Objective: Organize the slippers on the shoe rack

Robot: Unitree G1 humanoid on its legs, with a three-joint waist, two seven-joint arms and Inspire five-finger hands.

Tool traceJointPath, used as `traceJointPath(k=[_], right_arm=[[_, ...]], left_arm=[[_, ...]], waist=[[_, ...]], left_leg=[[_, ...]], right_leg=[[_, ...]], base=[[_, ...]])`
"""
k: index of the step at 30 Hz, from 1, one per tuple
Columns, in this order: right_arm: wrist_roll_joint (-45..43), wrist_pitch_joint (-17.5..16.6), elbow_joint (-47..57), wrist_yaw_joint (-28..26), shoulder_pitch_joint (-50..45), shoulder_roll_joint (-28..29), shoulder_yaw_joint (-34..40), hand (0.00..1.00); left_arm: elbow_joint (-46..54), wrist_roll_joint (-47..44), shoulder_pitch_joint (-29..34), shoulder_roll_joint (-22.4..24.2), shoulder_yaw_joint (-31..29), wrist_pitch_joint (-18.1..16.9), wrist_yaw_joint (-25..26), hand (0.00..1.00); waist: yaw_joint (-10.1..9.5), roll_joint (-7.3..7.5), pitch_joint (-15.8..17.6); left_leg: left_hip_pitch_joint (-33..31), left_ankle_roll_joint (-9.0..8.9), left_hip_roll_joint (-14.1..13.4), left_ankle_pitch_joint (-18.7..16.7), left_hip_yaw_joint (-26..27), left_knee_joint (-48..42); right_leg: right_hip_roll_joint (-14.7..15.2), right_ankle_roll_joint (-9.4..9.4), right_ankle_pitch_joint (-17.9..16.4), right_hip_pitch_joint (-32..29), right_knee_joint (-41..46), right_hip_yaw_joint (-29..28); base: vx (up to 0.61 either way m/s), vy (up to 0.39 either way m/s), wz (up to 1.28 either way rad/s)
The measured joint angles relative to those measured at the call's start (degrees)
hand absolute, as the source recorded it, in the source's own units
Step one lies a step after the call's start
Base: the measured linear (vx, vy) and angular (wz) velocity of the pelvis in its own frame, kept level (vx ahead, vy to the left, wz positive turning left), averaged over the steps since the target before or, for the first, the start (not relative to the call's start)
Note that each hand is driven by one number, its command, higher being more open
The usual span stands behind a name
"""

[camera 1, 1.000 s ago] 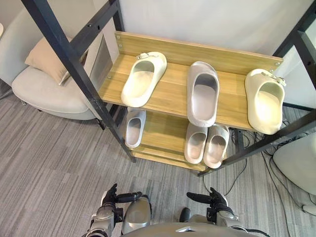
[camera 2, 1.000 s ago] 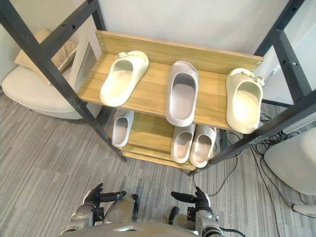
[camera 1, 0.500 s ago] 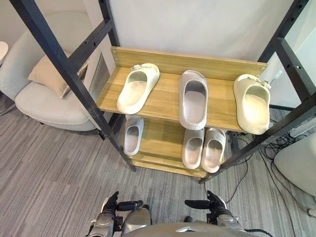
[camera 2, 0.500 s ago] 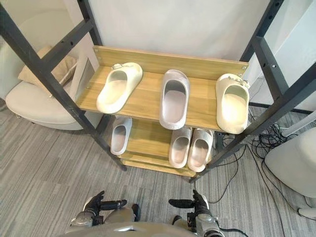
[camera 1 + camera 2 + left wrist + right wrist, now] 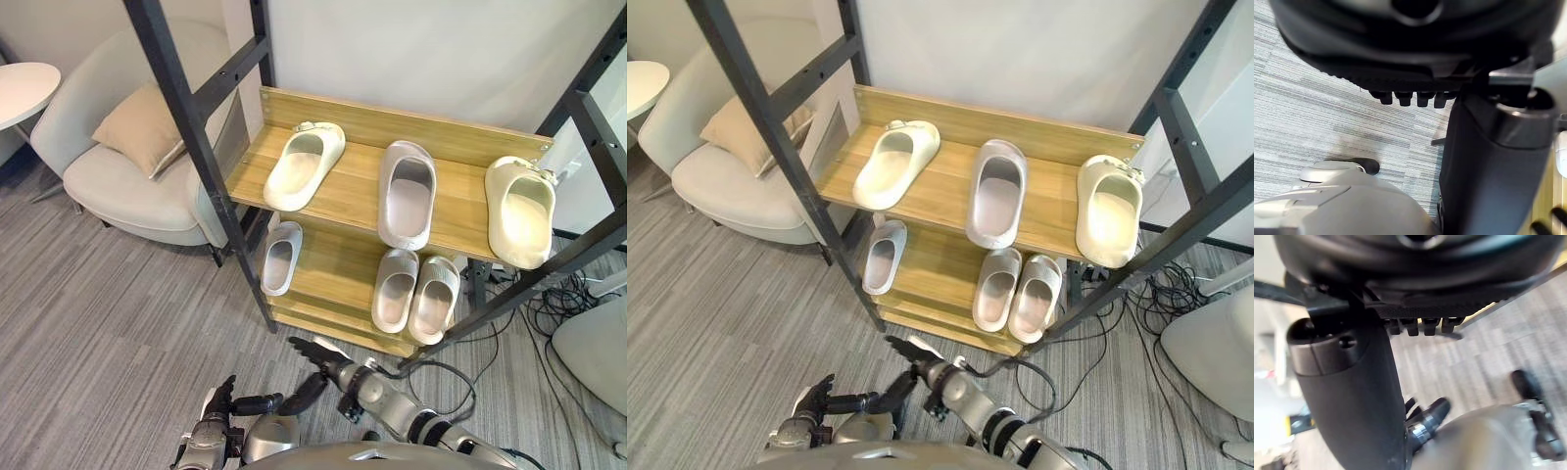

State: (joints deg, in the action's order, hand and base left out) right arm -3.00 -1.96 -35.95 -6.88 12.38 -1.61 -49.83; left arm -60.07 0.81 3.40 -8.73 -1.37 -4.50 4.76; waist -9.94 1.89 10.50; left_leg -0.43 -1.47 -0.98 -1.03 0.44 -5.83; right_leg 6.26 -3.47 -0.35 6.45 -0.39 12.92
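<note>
The wooden shoe rack (image 5: 343, 191) holds slippers on two shelves. On the top shelf lie a cream slipper (image 5: 304, 164) at the left, a grey slipper (image 5: 408, 194) in the middle and a second cream slipper (image 5: 519, 211) at the right. Below, a single grey slipper (image 5: 281, 257) sits at the left and a grey pair (image 5: 415, 293) at the right. My right hand (image 5: 326, 358) is open, its fingers stretched out over the carpet just before the rack's bottom front edge, holding nothing. My left hand (image 5: 217, 411) hangs open low near my body, also holding nothing.
Black slanted frame posts (image 5: 201, 162) cross in front of the rack on both sides. A pale armchair (image 5: 118, 186) with a tan cushion (image 5: 142, 127) and a round white table (image 5: 29, 88) stand at the left. Cables (image 5: 558, 294) and a white rounded object (image 5: 598, 352) lie at the right.
The camera has shifted, bringing the armchair and table further into view. My right hand has come up and reached forward and leftward toward the rack's base. The left hand has stayed low.
</note>
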Motion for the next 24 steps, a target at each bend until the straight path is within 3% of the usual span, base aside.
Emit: traceJointPath(k=[7,8,12,18,24], right_arm=[[-11.27,-1.35,30.12,-2.61,0.42,-4.39,-1.66,1.00],[-15.81,-2.04,38.23,-3.08,0.42,-5.69,-0.42,1.00],[-23.21,-6.75,52.98,-2.86,0.34,-6.87,6.94,1.00],[-23.99,-12.49,59.54,1.35,0.17,-7.47,17.17,1.00],[-16.56,-13.61,59.82,7.21,0.18,-7.53,22.06,1.00]], left_arm=[[0.11,0.00,0.40,-0.12,0.13,-0.02,1.37,1.00],[0.09,-0.07,0.69,-0.27,0.23,-0.03,1.63,1.00],[-1.17,-0.29,0.80,-0.40,0.46,-0.03,2.41,1.00],[-1.60,-1.37,1.54,-0.34,1.26,-0.02,2.22,1.00],[-1.39,-1.75,2.38,-0.16,2.36,-0.03,1.49,1.00]], waist=[[0.31,0.20,-0.07],[1.11,0.26,-0.14],[2.86,0.12,-0.69],[4.60,-0.75,-1.35],[5.39,-1.72,-2.04]], left_leg=[[0.39,-1.14,-0.43,-0.92,1.94,-0.11],[0.57,-1.21,-0.67,-1.32,2.45,-0.48],[1.15,-1.26,-1.06,-2.05,3.79,-1.39],[1.67,-1.10,-1.10,-2.29,4.64,-1.58],[2.39,-1.07,-1.21,-2.34,5.15,-1.39]], right_leg=[[-0.08,-0.29,0.47,-0.60,0.06,-1.84],[-0.23,-0.32,0.52,-0.55,0.09,-2.43],[-0.48,-0.38,0.56,-0.34,0.15,-3.82],[-0.48,-0.43,0.59,-0.21,0.20,-4.83],[-0.53,-0.48,0.75,0.07,0.18,-5.54]], base=[[0.00,0.012,-0.14],[0.02,0.004,-0.20],[0.02,0.003,-0.21],[0.01,0.010,-0.08],[-0.01,0.007,-0.07]])
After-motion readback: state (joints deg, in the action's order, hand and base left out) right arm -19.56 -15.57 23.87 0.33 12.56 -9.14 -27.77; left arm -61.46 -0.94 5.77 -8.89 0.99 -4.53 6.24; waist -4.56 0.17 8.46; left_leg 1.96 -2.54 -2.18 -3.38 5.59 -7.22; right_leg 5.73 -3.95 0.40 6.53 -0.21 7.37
